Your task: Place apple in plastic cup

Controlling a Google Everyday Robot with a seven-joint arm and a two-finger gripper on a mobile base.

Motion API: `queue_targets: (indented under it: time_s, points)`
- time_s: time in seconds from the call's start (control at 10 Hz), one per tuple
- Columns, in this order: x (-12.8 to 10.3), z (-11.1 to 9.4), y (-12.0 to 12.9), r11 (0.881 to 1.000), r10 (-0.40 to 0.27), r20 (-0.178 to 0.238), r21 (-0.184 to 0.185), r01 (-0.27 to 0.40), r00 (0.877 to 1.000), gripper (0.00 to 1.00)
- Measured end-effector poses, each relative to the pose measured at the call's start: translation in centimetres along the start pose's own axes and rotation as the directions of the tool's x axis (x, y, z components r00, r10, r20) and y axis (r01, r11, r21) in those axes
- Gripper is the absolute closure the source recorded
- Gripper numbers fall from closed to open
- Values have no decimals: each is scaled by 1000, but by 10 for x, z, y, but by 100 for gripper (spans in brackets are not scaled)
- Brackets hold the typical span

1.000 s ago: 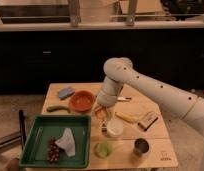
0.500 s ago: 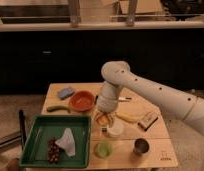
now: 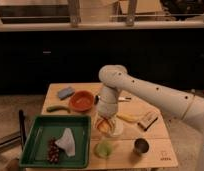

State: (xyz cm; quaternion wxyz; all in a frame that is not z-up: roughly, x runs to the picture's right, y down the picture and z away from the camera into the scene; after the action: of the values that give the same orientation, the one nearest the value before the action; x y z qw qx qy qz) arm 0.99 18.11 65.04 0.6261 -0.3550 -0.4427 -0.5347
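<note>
- Here the arm reaches in from the right and bends down over the middle of the table, toward its front edge.
- The gripper hangs wrist-down, clenched on the apple, whose orange-yellow skin shows just below the wrist; the tilted pose still allows a drop from above.
- The apple sits over the white container, not yet over the cup, which stands just nearer the front edge, upright and with nothing seen inside.
- Judgement: the carry is nearly done; a short move toward the front edge, then a release, remains. Since the apple looks about as wide as the cup mouth, centring will matter.
- Neighbours: the steel cup stands to the right of the cup near the front edge; the green tray fills the front-left corner, its wall close beside the cup.
- Farther back: the red bowl and a blue sponge lie toward the back-left; a banana lies right of the gripper.
- The container and tray wall crowd the cup and could be nudged.
</note>
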Motion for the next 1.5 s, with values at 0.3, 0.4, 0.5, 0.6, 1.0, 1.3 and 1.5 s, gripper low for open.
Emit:
queue_targets:
  time_s: [0.3, 0.4, 0.5, 0.6, 1.0, 1.3, 1.5]
  points:
    - [-13, 11, -8, 1000, -10, 55, -26, 11, 998, 91]
    - [-20, 17, -11, 999, -13, 79, -30, 16, 997, 91]
    - [-24, 21, -12, 999, -12, 93, -32, 15, 996, 91]
    - [-27, 26, -11, 999, -8, 111, -35, 12, 994, 91]
    - [-37, 45, 5, 999, 1, 182, -49, 8, 983, 91]
    - [-42, 55, 11, 998, -4, 227, -59, 18, 974, 91]
    - [-43, 62, 12, 997, -16, 261, -67, 34, 965, 91]
